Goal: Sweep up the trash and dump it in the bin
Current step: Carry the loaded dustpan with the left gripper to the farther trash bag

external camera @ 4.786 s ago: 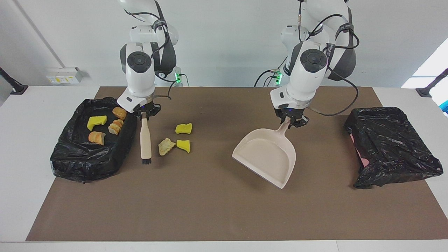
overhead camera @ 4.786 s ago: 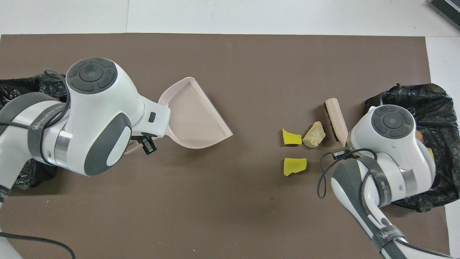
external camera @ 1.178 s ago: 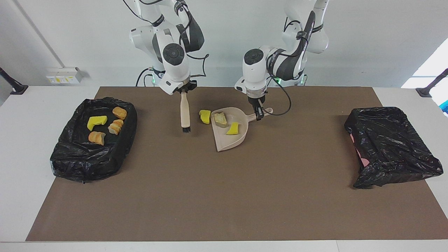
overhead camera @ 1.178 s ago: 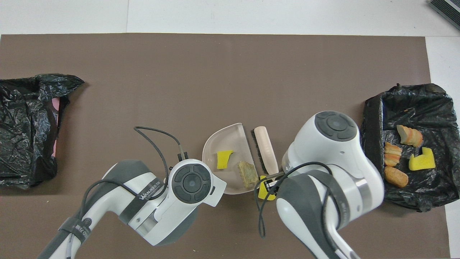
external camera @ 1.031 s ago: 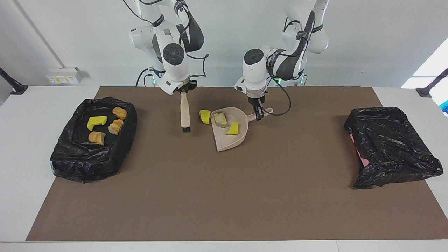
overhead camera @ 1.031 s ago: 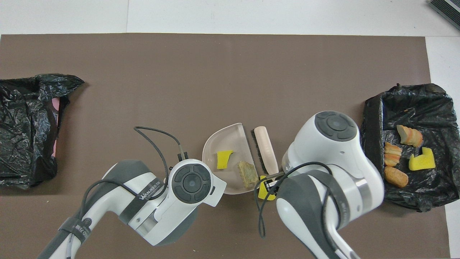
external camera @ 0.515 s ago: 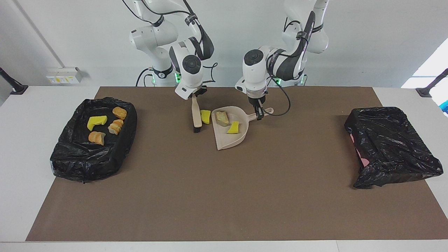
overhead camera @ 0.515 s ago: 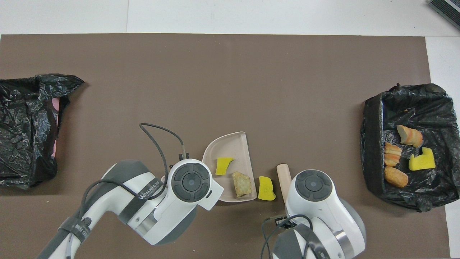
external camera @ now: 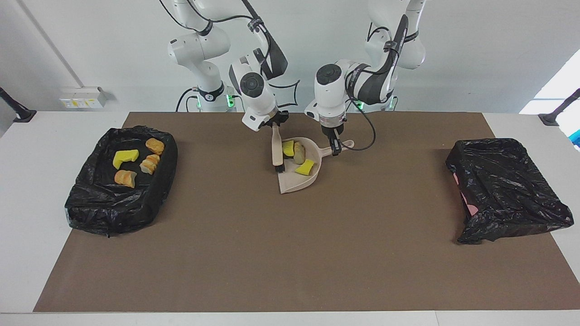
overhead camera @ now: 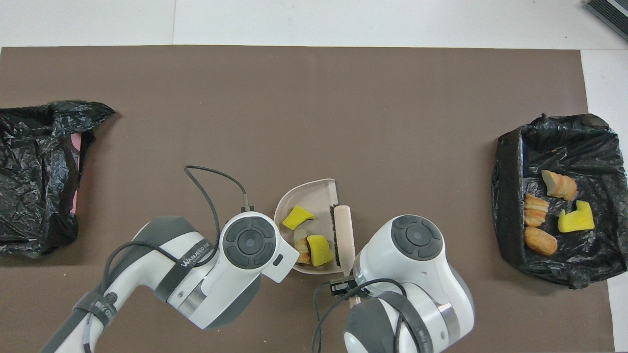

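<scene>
three scraps (external camera: 297,156) lie in the dustpan (external camera: 297,181), four more in the black-lined bin (external camera: 118,213) at the right arm's end of the table. left gripper (external camera: 334,148) is clamped on the dustpan's handle; right gripper (external camera: 274,123) is clamped on the brush (external camera: 276,151) at the dustpan's mouth. the scraps look light and loose, likely to roll, so carry the dustpan level by its handle. left arm's band reads "wanjeed".
</scene>
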Robot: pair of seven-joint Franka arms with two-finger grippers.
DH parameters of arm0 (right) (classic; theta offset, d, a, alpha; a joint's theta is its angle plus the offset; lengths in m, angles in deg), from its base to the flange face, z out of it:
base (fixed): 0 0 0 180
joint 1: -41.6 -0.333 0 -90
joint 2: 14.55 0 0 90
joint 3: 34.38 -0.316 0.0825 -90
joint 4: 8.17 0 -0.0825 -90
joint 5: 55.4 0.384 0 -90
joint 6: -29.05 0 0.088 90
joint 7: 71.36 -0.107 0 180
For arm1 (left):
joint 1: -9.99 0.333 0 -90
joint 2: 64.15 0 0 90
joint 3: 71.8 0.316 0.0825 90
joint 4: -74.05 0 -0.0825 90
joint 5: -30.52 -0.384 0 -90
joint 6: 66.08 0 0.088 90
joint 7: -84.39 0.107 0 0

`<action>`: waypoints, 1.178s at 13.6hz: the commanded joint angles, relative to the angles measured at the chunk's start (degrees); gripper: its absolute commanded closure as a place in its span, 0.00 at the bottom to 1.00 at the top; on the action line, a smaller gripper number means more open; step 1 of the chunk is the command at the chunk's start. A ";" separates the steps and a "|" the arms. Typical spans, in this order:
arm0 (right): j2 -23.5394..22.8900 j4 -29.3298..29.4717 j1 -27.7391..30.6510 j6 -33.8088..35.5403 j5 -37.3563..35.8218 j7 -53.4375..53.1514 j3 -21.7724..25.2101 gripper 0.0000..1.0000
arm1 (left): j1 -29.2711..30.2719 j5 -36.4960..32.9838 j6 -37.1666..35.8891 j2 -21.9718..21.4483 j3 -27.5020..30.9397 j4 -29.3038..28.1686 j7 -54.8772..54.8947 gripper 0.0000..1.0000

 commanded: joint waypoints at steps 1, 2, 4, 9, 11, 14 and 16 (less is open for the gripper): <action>4.27 -0.34 2.49 5.39 -6.54 0.67 -0.09 1.00 | 4.43 5.30 3.78 -0.25 0.15 -1.45 6.80 1.00; 4.54 -0.43 2.58 6.54 -9.61 0.58 -0.27 1.00 | 4.88 6.27 4.93 0.02 0.15 -1.45 7.69 1.00; 5.77 -0.87 2.15 10.05 -12.44 -2.12 -0.53 1.00 | 7.07 7.59 6.68 0.80 0.07 -1.28 8.92 1.00; 11.93 -6.76 -6.71 8.84 -9.83 -18.46 -0.80 1.00 | 13.04 12.94 6.61 2.04 0.15 2.06 17.79 1.00; 11.31 -7.81 -8.84 4.90 -8.15 -20.78 -0.88 1.00 | 16.29 16.11 5.91 2.04 0.15 3.90 23.41 1.00; 5.44 -7.81 -13.06 -4.23 -4.46 -22.61 -0.97 1.00 | 20.78 16.21 -3.03 5.18 0.16 12.84 27.72 1.00; -0.35 -7.73 -16.74 -10.82 -4.37 -26.47 -1.06 1.00 | 22.28 16.30 -8.40 6.52 0.33 18.56 29.40 1.00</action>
